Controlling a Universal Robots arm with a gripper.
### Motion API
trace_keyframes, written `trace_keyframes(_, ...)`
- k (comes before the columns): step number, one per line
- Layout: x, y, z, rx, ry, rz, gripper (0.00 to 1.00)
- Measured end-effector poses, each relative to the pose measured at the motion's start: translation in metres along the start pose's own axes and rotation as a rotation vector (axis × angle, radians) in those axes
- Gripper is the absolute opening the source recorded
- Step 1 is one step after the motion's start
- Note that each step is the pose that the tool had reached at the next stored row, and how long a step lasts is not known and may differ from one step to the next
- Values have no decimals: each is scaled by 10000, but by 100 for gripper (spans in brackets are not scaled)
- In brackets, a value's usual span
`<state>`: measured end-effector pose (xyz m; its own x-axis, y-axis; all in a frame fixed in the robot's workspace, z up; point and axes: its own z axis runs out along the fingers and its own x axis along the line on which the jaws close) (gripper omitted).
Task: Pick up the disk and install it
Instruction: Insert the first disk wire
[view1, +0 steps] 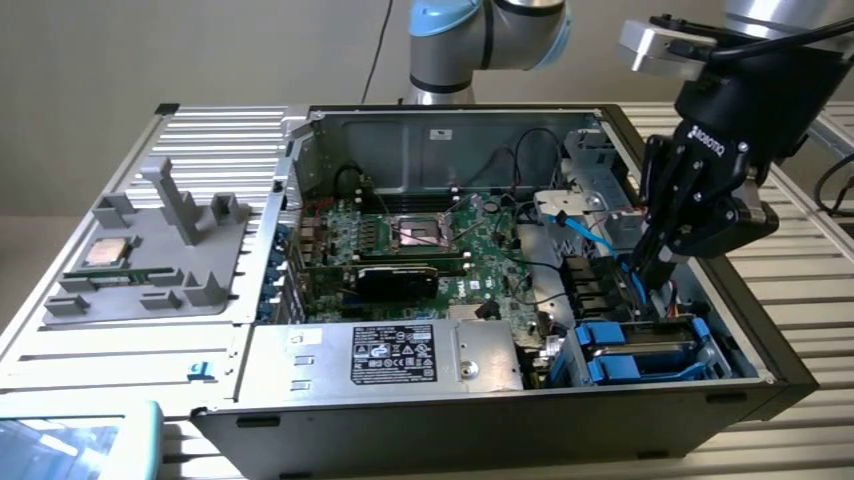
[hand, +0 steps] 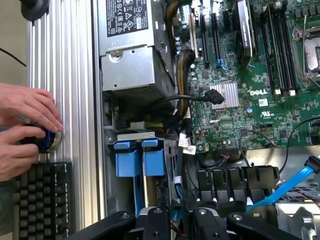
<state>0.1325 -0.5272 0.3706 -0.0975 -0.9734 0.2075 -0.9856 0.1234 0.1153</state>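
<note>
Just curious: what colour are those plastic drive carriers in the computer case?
Blue carriers, clearest in the wrist view.

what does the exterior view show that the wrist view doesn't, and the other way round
Exterior view alone: the grey fixture tray holding a CPU chip, outside the case on that view's left, and the robot arm.

Wrist view alone: a person's hands on a round knob, and a black keyboard.

Both: the motherboard, the power supply, the blue drive carriers, and the end effector lowered by them.
</note>
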Motion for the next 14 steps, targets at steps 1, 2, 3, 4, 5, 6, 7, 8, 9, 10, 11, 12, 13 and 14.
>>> trace_keyframes(1, -2, -1, 8, 0, 0, 0, 24)
trace_keyframes(2, -3, -2, 14, 0, 1, 0, 24)
trace_keyframes(3, -5, -3, 20, 0, 1, 0, 24)
trace_keyframes(4, -6, -3, 26, 0, 1, 0, 24)
trace_keyframes(5, -7, -4, 30, 0, 1, 0, 24)
trace_keyframes(6, -7, -4, 33, 1, 2, 0, 24)
trace_keyframes(7, -7, -4, 35, 0, 2, 0, 24)
trace_keyframes(8, -8, -5, 37, 0, 1, 0, 24)
trace_keyframes(9, -8, -5, 39, 0, 2, 0, 24)
trace_keyframes(10, -9, -5, 40, 0, 1, 0, 24)
trace_keyframes(11, -9, -5, 41, 0, 2, 0, 24)
trace_keyframes(12, -9, -5, 42, 0, 1, 0, 24)
trace_keyframes(13, -9, -5, 42, 0, 2, 0, 24)
trace_keyframes(14, -9, -5, 43, 0, 1, 0, 22)
